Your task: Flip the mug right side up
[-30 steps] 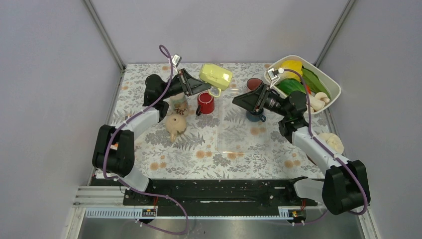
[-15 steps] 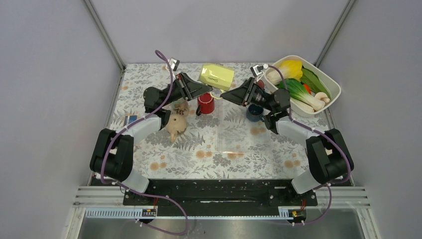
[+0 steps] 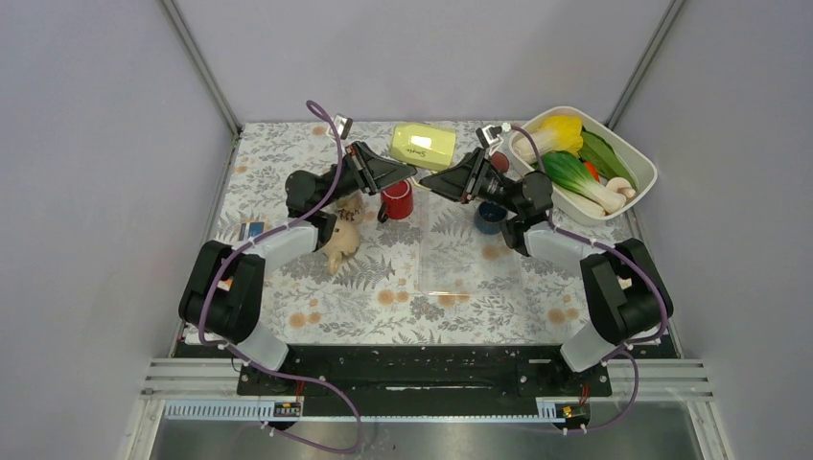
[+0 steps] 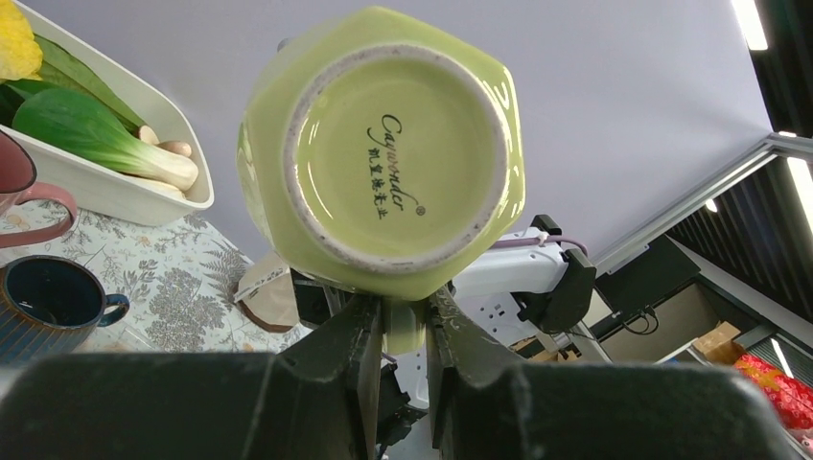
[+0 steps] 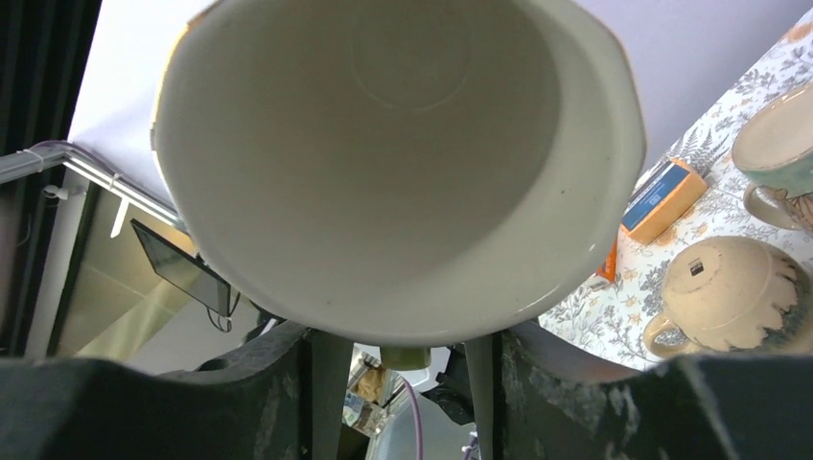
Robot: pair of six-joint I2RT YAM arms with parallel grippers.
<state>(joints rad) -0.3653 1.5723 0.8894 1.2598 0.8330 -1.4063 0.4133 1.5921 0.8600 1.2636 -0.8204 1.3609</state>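
The left gripper [image 4: 404, 321] is clenched on the handle of the lime-green mug [image 4: 383, 144], its two fingers pinching the loop from either side. It holds the mug clear of the table [image 3: 383, 297], up in the air over the middle of the far edge. The mug lies on its side there. Its base, with a dark script mark inside the glazed ring, faces the left wrist camera. Its handle points down and its white-lined mouth faces the right arm.

The right gripper [image 5: 403, 369] sits just under that mouth with its fingers apart, one on each side of the lower rim. A bit of the green handle shows between them. Neither view shows whether the pads touch the mug. From above, the two grippers meet nose to nose beneath it.

Below them on the flowered cloth, a red mug [image 3: 396, 198] stands upright just beside the left arm. A dark blue cup [image 4: 43, 297] stands upright beside the right arm. Both are toward the far edge. A clear sheet [image 3: 465, 259] lies at the middle of the table. A beige mug [image 5: 729, 287] rests upside down toward the left edge, with a small blue and orange box [image 5: 666, 196] nearer that edge. A white tub [image 3: 648, 165] of vegetables fills the far right corner.
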